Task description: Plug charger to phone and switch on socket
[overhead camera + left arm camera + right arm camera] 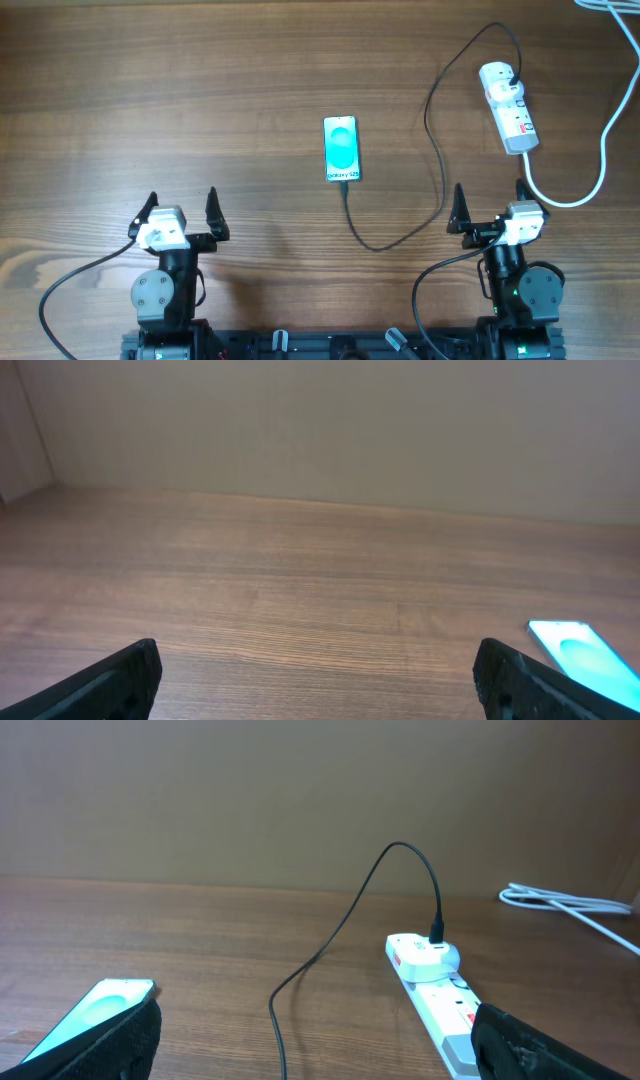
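Observation:
The phone (341,149) lies flat in the middle of the table, teal screen up, text end toward me. It also shows in the left wrist view (590,657) and the right wrist view (95,1010). The thin black charger cable (436,150) runs from the white plug in the socket (508,108) in a long loop to the phone's near end, where its tip meets the phone. The cable (330,935) and socket (435,990) show in the right wrist view. My left gripper (180,207) and right gripper (490,200) are open, empty, near the front edge.
The socket's thick white cord (600,150) loops along the right edge of the table and off the back right corner; it also shows in the right wrist view (570,905). My arms' black cables trail near the front edge.

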Available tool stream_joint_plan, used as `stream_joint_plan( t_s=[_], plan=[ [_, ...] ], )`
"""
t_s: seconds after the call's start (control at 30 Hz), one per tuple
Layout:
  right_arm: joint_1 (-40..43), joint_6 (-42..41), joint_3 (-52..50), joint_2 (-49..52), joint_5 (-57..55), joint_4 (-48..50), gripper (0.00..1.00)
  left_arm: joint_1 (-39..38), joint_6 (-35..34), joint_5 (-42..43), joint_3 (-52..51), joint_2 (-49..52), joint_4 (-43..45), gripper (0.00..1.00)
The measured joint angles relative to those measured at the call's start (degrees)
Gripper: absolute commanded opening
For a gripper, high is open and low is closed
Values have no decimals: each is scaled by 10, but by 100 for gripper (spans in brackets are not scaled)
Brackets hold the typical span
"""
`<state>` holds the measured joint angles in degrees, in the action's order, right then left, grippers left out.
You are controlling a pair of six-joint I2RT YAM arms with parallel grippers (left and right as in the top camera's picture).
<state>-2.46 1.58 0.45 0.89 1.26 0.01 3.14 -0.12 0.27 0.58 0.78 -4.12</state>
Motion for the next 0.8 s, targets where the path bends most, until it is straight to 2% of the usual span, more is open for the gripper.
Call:
stream_joint_plan(
  t_s=[0.27, 0.8],
  plan=[
    [0, 0, 0, 0, 0, 0, 100, 0, 27, 0, 0, 0, 0, 100],
    [0, 0, 0, 0, 0, 0, 100, 0, 21, 0, 0, 0, 0, 100]
  ],
)
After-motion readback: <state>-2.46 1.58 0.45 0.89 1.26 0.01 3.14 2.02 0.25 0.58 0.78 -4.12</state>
